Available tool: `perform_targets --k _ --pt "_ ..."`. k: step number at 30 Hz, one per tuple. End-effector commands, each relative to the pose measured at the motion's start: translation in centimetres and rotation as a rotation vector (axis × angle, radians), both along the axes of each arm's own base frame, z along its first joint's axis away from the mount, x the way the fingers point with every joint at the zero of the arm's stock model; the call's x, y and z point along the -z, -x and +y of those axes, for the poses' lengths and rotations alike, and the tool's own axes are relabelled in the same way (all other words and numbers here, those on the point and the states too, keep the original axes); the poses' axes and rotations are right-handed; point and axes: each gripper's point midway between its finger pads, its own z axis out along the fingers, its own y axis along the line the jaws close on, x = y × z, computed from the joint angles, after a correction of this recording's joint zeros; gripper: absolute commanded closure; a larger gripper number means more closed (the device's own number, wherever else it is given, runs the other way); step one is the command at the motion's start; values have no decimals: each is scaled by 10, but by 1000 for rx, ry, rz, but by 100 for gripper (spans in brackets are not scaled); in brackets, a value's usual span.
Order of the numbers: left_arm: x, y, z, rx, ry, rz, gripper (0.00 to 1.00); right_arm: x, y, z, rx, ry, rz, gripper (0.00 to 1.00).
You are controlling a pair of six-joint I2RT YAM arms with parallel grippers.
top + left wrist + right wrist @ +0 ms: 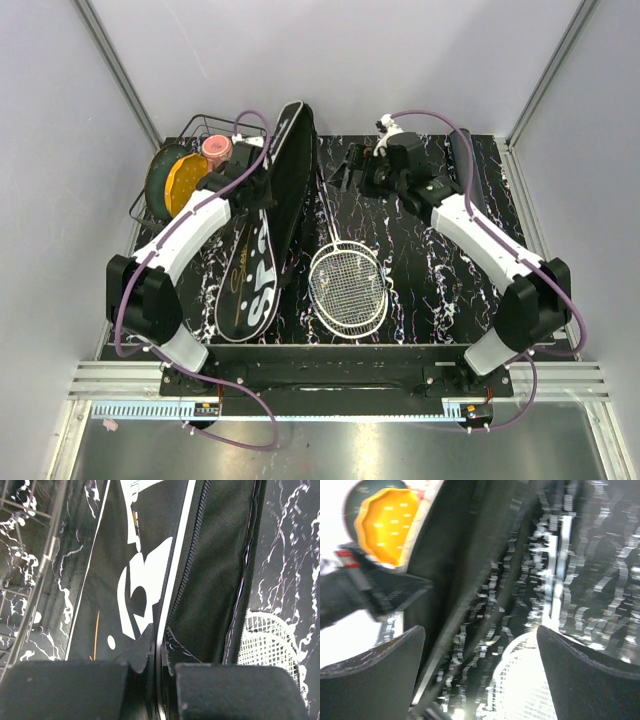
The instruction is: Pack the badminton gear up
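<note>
The big black racket-shaped bag (268,235) lettered "SPORT" lies lengthwise on the left half of the table. My left gripper (262,186) is shut on the bag's white-piped flap edge (161,630), beside its zipper, and the flap looks lifted. The racket (348,288) lies right of the bag, white-strung head near me and thin shaft running away; its head shows in the left wrist view (270,640). My right gripper (346,174) hangs open over the far end of the shaft, with nothing between its fingers (395,655). The right wrist view is blurred; the racket head (525,685) lies below.
A wire basket (160,215) at the far left holds yellow (185,180) and green plates; a pink cup (217,148) sits at its back. A long dark tube (462,160) lies along the far right, beside the right arm. Walls close in the table.
</note>
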Motion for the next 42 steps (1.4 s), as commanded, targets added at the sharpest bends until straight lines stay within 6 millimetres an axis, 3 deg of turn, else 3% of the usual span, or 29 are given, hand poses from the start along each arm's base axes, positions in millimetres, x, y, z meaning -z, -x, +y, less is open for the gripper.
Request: perform_targets --k 1,3,4,5,6,7,8,10,11,12,17,26,40,42 --pt "-43 -20 8 -47 31 -108 100 90 -14 -43 32 305 93 2" --pt "-44 -21 12 -37 -2 -117 100 99 -23 -42 38 338 114 12" --pt "-43 -21 15 -37 -8 -115 100 121 -24 -44 42 375 173 17" --pt "-45 -20 17 -31 -10 -125 100 129 -28 -45 62 390 192 20" --pt "-44 -19 15 -13 6 -125 100 127 -36 -43 83 392 193 21" --pt "-45 -20 17 -12 15 -131 100 148 -37 -45 111 422 252 22" --pt "-45 -19 17 -6 25 -132 100 147 -45 -43 135 438 242 22" --pt "-45 -18 17 6 46 -126 100 169 -44 -34 108 474 279 25" --pt "-44 -18 16 16 54 -127 100 167 -49 -26 102 470 270 29" --pt "-42 -18 16 18 63 -126 100 181 -49 -22 91 493 291 32" --pt "-40 -16 14 40 131 -111 100 191 -54 1 57 529 269 50" --pt "-34 -18 21 6 129 -104 100 204 -56 28 -5 547 269 59" --pt "-30 -19 22 2 143 -94 100 230 -62 34 19 643 254 71" --pt "-32 -19 20 13 155 -93 100 237 -58 34 29 670 254 77"
